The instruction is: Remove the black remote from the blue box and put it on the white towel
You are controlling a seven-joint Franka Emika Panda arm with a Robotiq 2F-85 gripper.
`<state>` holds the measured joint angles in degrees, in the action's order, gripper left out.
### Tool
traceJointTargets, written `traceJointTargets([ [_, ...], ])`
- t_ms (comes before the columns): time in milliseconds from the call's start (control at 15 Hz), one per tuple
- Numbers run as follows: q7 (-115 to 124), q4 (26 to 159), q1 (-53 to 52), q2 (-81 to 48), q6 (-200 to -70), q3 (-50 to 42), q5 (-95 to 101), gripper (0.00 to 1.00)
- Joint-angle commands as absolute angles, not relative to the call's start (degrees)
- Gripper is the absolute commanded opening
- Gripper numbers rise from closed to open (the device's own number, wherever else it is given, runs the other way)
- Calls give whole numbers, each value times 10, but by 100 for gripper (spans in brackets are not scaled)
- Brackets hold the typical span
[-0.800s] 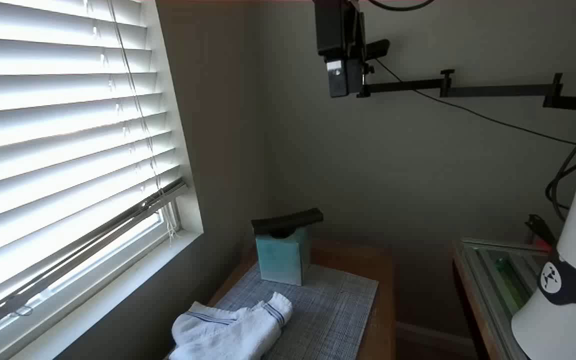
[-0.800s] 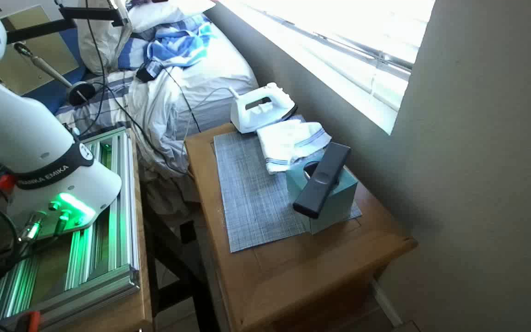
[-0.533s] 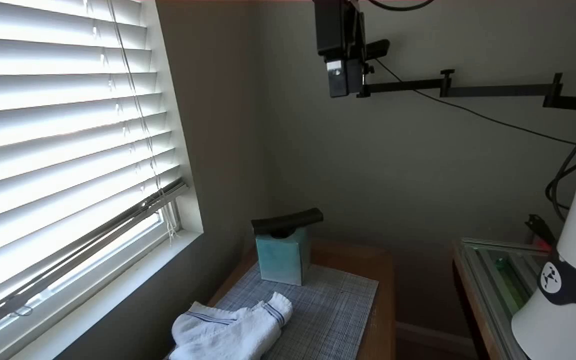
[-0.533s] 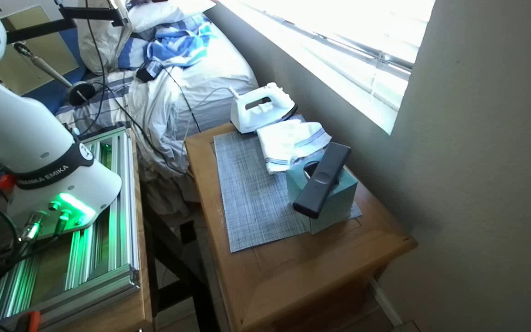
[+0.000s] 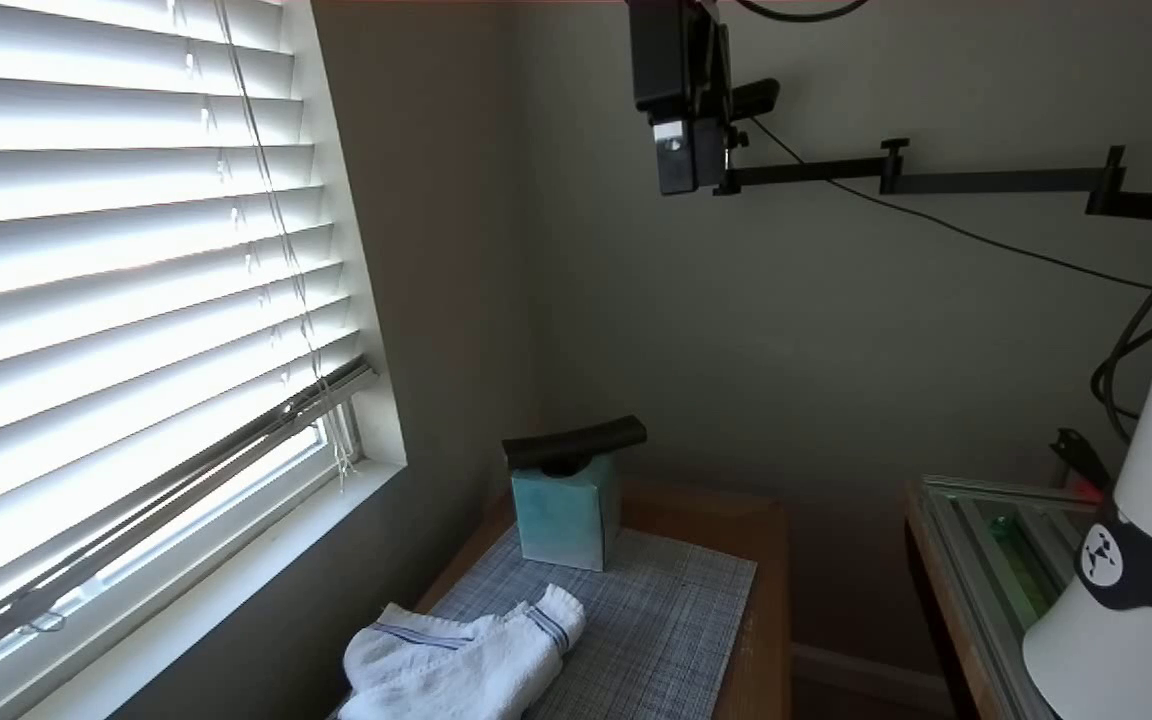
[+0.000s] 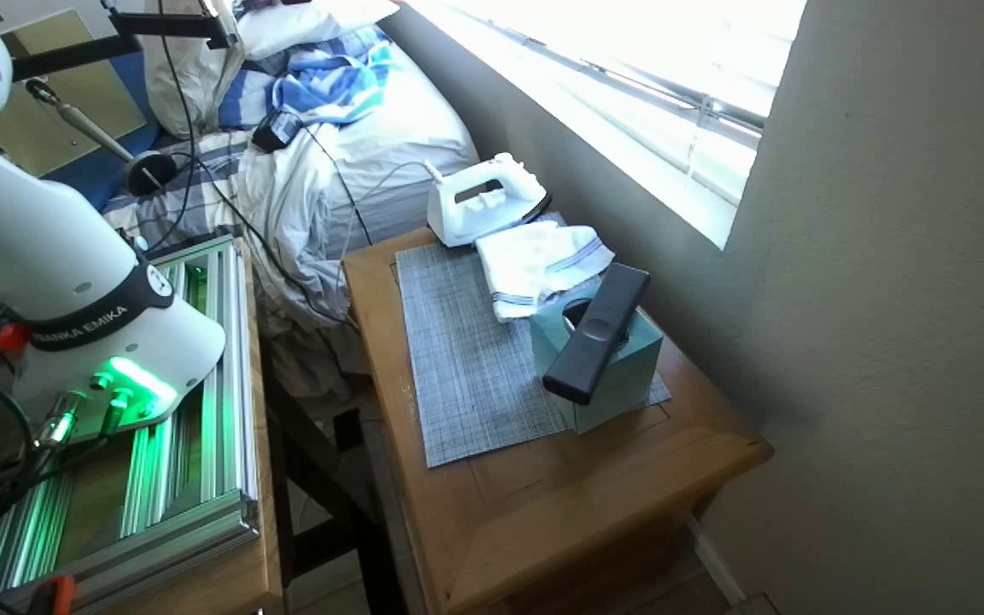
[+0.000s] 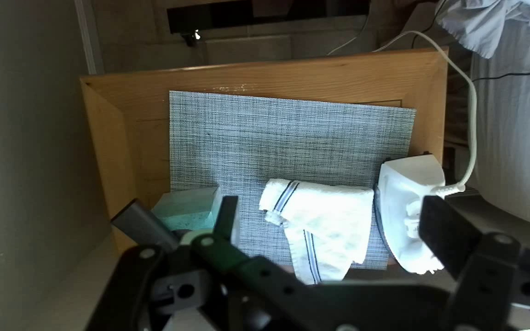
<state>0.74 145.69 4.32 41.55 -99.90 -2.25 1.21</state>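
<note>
The black remote lies across the top opening of the pale blue box in both exterior views, the remote (image 5: 576, 441) (image 6: 601, 329) overhanging the box (image 5: 558, 520) (image 6: 620, 397). The white towel (image 5: 481, 655) (image 6: 535, 260) with blue stripes lies folded beside the box. In the wrist view, my gripper (image 7: 331, 202) is open and empty, its fingers wide apart above the table. The towel (image 7: 334, 220) shows between the fingers. The left finger overlaps the edge of the box (image 7: 184, 211). The remote (image 7: 143, 225) is at the left, partly hidden by the gripper.
A white iron (image 6: 488, 201) (image 7: 410, 207) with a cord stands beside the towel. A grey woven mat (image 6: 475, 367) covers part of the wooden table (image 6: 543, 504). The wall and window (image 5: 136, 250) border the table. A black bracket arm (image 5: 806, 172) extends beside the robot.
</note>
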Motion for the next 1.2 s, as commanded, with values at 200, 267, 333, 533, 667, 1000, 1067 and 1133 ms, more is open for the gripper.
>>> traceJointTargets([
  [200,8,1456,41,415,-998,-24,13,100],
  [267,8,1456,41,415,-998,-24,13,100],
  [333,8,1456,41,415,-998,-24,13,100],
  [533,8,1456,41,415,-998,-24,13,100],
  [667,2,1450,50,411,-1025,-38,17,100],
  [1000,-83,1415,82,327,-1116,-95,117,100],
  [1067,-96,1407,85,303,-1134,-107,124,100],
  [1133,-102,1397,90,274,-1151,-116,131,100],
])
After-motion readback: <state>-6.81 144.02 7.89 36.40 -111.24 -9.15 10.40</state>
